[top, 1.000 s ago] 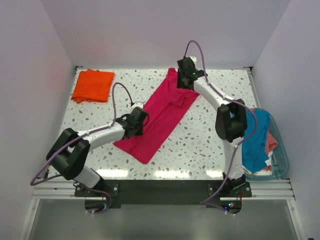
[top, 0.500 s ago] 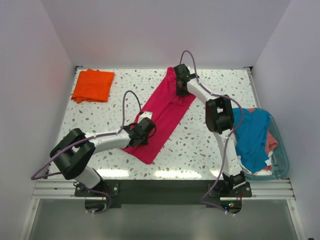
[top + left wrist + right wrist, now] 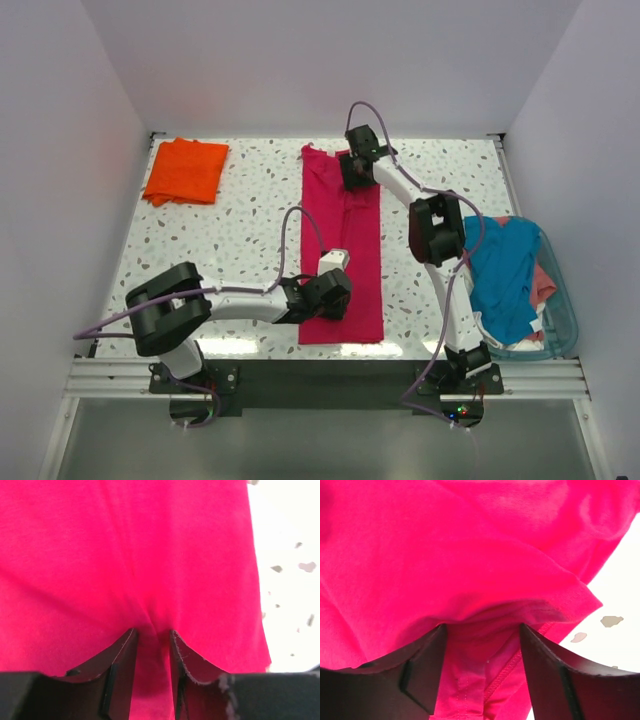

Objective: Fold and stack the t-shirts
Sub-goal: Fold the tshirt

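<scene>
The magenta-red t-shirt [image 3: 352, 245] lies as a long narrow strip running from the back of the table toward the front edge. My left gripper [image 3: 335, 293] sits at its near left part and is partly open, the cloth [image 3: 150, 555] loose between its fingers [image 3: 125, 650]. My right gripper [image 3: 351, 172] is at the far end, jaws wider, open over the cloth and holding nothing. The orange t-shirt [image 3: 186, 170] lies folded at the back left. The teal-blue t-shirt [image 3: 505, 270] and the salmon-pink one [image 3: 543, 283] lie in the tub.
The clear blue-rimmed tub [image 3: 566, 322] stands off the right edge of the speckled table [image 3: 220, 240]. White walls close in at the back and both sides. The arms' cables loop over the table's middle.
Both grippers have swung the magenta shirt from a diagonal lie to a straight front-to-back strip. The left gripper moved right and nearer; the right gripper moved slightly left at the back.
</scene>
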`<state>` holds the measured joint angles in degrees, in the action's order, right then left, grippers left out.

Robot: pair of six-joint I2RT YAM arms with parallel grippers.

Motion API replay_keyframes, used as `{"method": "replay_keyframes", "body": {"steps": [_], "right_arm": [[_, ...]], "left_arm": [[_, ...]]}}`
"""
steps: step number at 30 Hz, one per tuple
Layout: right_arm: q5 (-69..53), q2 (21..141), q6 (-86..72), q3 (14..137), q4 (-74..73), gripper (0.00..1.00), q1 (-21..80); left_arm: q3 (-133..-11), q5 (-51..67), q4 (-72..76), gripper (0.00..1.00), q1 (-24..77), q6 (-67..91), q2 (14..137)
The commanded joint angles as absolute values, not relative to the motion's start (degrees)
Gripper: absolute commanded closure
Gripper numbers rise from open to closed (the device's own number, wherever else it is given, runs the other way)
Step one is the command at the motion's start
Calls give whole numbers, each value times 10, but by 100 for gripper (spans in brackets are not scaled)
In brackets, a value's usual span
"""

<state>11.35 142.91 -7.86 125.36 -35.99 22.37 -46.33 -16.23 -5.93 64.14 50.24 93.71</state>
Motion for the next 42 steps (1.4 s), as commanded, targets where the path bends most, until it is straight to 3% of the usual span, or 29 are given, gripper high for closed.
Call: {"method": "replay_keyframes", "body": {"steps": [1, 10, 16, 20, 28, 36, 42], "right_arm": [[107, 1393, -46, 1235, -359, 34, 226], [121, 1246, -92, 1158, -316, 25, 224], [112, 1136, -144, 1081, -313, 26, 225], [105, 997, -228, 876, -287, 43, 235], [125, 718, -309, 523, -325, 48, 328], [33, 517, -417, 340, -395, 49, 391], [-3, 493, -466, 285, -377, 49, 431]], "left_arm": [[-482, -127, -61, 62, 658, 562, 956], [-512, -191, -136, 52, 653, 538, 847], [-481, -206, -170, 44, 624, 523, 759], [-410, -160, -161, 43, 599, 515, 714], [-312, -58, -127, 45, 599, 512, 657], [-270, -19, -94, 44, 611, 523, 659], [-256, -47, -111, 46, 622, 562, 664]]}}
